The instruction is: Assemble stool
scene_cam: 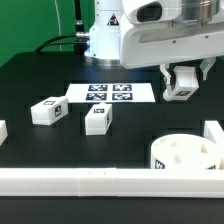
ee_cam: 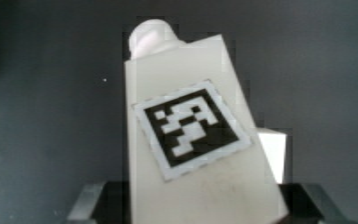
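Observation:
My gripper (scene_cam: 183, 88) hangs above the table at the exterior view's right, shut on a white blocky stool leg (scene_cam: 181, 93). In the wrist view that leg (ee_cam: 194, 110) fills the middle and shows its square tag, with the dark fingers (ee_cam: 98, 200) pressed against both of its sides. The round white seat (scene_cam: 185, 154), sockets facing up, lies in the near right corner, below and in front of the gripper. Two more legs lie on the black table: one (scene_cam: 47, 110) at the left and one (scene_cam: 98, 118) near the middle.
The marker board (scene_cam: 110, 93) lies flat at the back centre, in front of the arm's base. A long white rail (scene_cam: 100, 181) runs along the front edge, with shorter rail pieces at the right (scene_cam: 213, 134) and left (scene_cam: 3, 130).

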`<state>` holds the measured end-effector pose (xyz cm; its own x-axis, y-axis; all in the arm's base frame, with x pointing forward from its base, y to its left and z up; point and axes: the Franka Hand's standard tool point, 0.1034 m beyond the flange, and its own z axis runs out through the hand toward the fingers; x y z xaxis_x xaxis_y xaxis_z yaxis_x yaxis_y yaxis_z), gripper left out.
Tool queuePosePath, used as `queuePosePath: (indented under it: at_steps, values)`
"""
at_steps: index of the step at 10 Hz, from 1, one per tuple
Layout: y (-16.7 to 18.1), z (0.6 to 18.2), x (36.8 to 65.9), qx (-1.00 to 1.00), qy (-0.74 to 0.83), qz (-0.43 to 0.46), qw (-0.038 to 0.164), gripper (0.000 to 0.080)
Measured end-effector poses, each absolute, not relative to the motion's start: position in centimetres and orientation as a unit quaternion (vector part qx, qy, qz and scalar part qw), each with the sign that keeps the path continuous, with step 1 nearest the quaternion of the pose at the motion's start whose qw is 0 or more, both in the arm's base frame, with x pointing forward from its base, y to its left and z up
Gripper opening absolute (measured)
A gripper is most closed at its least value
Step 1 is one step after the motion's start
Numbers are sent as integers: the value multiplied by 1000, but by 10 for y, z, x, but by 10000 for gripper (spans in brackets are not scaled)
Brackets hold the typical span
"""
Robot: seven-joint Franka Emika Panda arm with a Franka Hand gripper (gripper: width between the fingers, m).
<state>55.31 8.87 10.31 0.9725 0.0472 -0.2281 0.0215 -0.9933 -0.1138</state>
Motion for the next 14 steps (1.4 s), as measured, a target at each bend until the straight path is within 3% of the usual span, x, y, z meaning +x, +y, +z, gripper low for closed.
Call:
queuePosePath:
  at_steps: [1,2,3,7,11,14]
  values:
    - [92,111,563,-992,15,94,82,333]
    - [93,116,575,-993,29,65,92,333]
    - [95,120,590,-995,34,3,91,333]
    - [91,115,589,-985,38,-149,71,333]
    - [98,131,609,-980,35,-180,77,333]
    - [98,129,607,-980,34,-178,77,333]
